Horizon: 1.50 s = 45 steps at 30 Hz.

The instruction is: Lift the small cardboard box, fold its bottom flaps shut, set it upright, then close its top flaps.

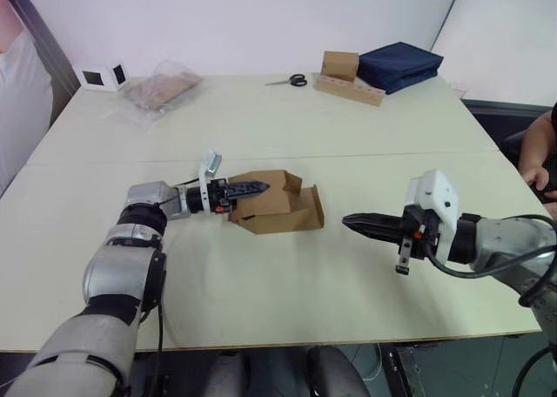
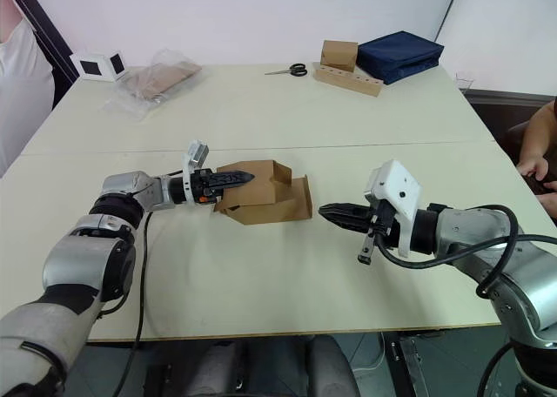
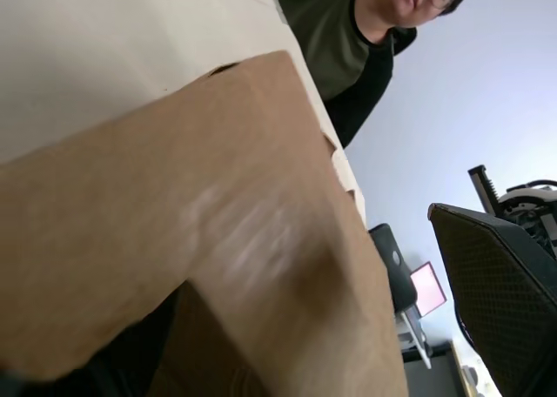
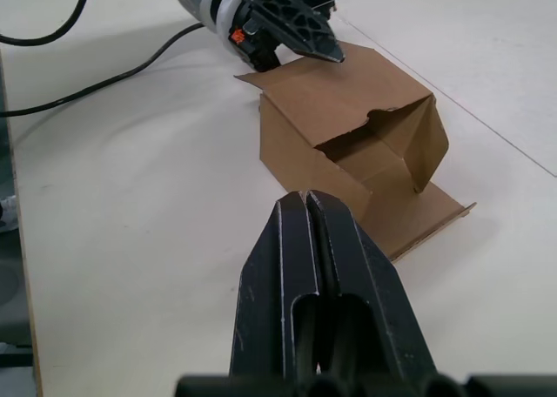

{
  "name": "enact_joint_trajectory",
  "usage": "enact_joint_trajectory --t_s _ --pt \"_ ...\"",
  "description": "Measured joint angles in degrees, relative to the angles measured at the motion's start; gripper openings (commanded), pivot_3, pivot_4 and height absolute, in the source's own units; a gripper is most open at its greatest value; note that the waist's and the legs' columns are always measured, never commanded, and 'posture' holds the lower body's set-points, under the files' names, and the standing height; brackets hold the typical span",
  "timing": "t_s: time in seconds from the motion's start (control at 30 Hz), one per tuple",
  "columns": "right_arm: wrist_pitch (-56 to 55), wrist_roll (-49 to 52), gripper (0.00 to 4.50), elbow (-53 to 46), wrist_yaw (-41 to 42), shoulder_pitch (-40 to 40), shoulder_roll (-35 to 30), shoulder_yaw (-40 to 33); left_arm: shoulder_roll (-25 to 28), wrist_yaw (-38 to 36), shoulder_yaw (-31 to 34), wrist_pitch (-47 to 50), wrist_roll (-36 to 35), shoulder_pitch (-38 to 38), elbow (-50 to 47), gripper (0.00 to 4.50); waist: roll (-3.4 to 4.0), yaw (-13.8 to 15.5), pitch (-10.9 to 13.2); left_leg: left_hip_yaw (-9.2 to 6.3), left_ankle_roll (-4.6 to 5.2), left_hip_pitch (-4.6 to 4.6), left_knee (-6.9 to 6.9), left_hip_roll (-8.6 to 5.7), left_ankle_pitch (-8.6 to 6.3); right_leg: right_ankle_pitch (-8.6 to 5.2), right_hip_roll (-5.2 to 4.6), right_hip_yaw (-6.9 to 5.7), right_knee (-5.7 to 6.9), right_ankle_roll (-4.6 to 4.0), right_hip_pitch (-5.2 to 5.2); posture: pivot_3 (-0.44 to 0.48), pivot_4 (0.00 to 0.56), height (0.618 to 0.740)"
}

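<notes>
**Small cardboard box on its side, mid-table**

Small cardboard box [image 1: 277, 203] lies tipped over on the table [image 1: 287, 127], open end with loose flaps [image 4: 409, 144] facing the right arm. Left gripper [image 1: 252, 188] reaches over its top panel; it's still open, not pinching that panel yet. Right gripper [image 1: 355, 222] hovers near the box, apart from it, fingers pressed together.
</notes>
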Motion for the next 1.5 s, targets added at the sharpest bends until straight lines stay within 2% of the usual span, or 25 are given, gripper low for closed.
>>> enact_joint_trajectory --t_s 0.3,0.33,0.63,0.73,0.83,0.97,1.1,1.5 --pt "-0.12 0.24 0.00 -0.15 -0.74 -0.52 0.00 0.09 0.01 -1.00 1.31 0.10 1.14 0.00 -0.03 0.20 0.00 0.01 0.00 0.00 0.00 0.00 0.00 0.00 0.00 0.00 0.00 0.00 0.01 0.00 0.00 0.000 0.150 0.740" --pt "-0.21 0.23 0.00 -0.14 -0.74 -0.75 0.00 0.17 0.01 -1.18 1.51 0.13 1.15 0.00 -0.05 0.08 0.00 0.01 0.00 0.00 0.00 0.00 0.00 0.00 0.00 0.00 0.00 0.00 0.01 0.00 0.00 0.000 0.150 0.740" --pt "-0.38 -0.20 0.00 0.32 -0.80 -1.71 0.01 0.95 0.63 -3.68 1.47 3.29 1.09 0.18 -3.55 0.08 0.00 -0.02 0.00 0.00 0.00 0.00 0.00 0.00 0.00 0.00 0.00 0.00 0.02 0.00 0.00 0.000 0.150 0.740" --pt "-0.66 -0.40 0.00 0.60 -1.04 -2.18 0.21 1.38 1.63 -3.96 1.63 6.35 -0.18 1.43 -9.65 0.08 0.00 -0.05 0.00 -0.01 0.00 0.00 0.00 0.01 0.00 0.00 0.00 0.00 0.03 0.00 0.00 0.000 0.150 0.740" --pt "-1.95 -1.31 0.00 2.18 -3.11 -4.67 2.42 1.68 2.03 -2.96 3.90 9.98 -4.11 5.41 -22.54 0.08 0.00 -0.23 0.00 -0.01 -0.02 0.01 0.00 0.04 0.01 0.00 0.00 0.02 0.05 0.00 -0.02 0.000 0.150 0.740" --pt "-5.38 -4.31 0.00 9.08 -11.03 -14.22 11.19 2.40 1.23 2.59 8.10 13.84 -11.20 12.06 -43.72 0.08 0.01 -0.76 0.00 -0.06 -0.11 -0.02 0.00 0.06 0.06 0.00 -0.04 0.01 0.11 0.00 -0.05 0.000 0.150 0.740" --pt "-9.27 -7.61 0.00 14.75 -14.17 -19.68 16.78 4.14 1.35 7.38 10.68 15.43 -15.61 15.73 -55.01 0.08 0.01 -0.94 -0.01 -0.03 -0.11 0.00 -0.01 0.05 0.06 0.00 -0.04 0.03 0.08 0.00 -0.04 0.000 0.150 0.740" --pt "-16.26 -13.31 0.00 22.51 -11.49 -23.70 23.23 11.47 1.83 15.02 11.71 16.68 -23.06 18.96 -61.71 0.08 0.02 -1.44 -0.01 -0.02 -0.11 0.00 -0.03 0.04 0.06 0.00 -0.02 0.03 0.09 0.00 -0.07 0.000 0.150 0.740"
